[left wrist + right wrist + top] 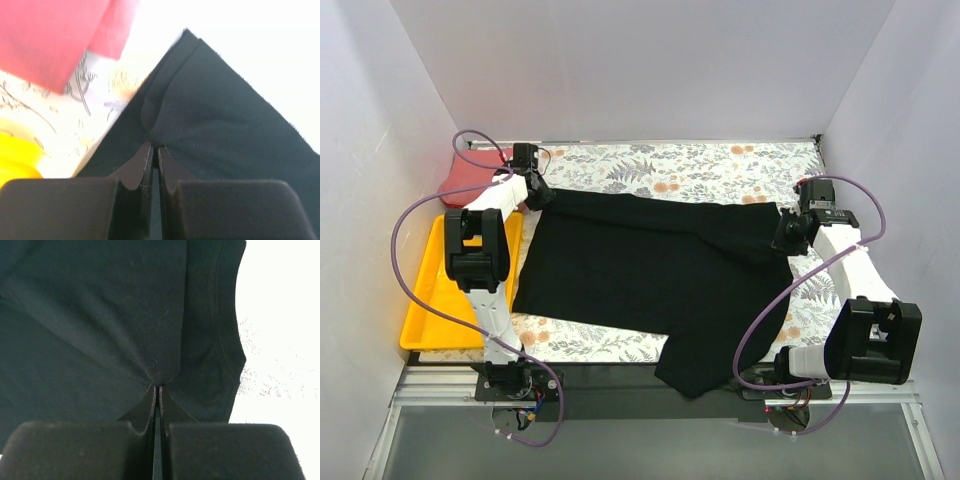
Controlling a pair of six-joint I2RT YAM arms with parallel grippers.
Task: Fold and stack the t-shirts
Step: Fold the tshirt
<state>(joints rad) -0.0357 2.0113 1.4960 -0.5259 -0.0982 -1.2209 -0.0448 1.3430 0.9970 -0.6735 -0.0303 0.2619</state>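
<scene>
The large black t-shirt lies spread across the floral cloth, with one part hanging over the table's near edge. My left gripper is shut on its far left corner; in the left wrist view my left gripper pinches a fold of the black t-shirt. My right gripper is shut on its right edge; in the right wrist view my right gripper pinches the black t-shirt near a hemmed edge. The coral-red t-shirt lies folded at the far left, also in the left wrist view.
A yellow plastic tray sits left of the black shirt, its corner showing in the left wrist view. The floral-patterned cloth covers the table. White walls enclose the left, far and right sides.
</scene>
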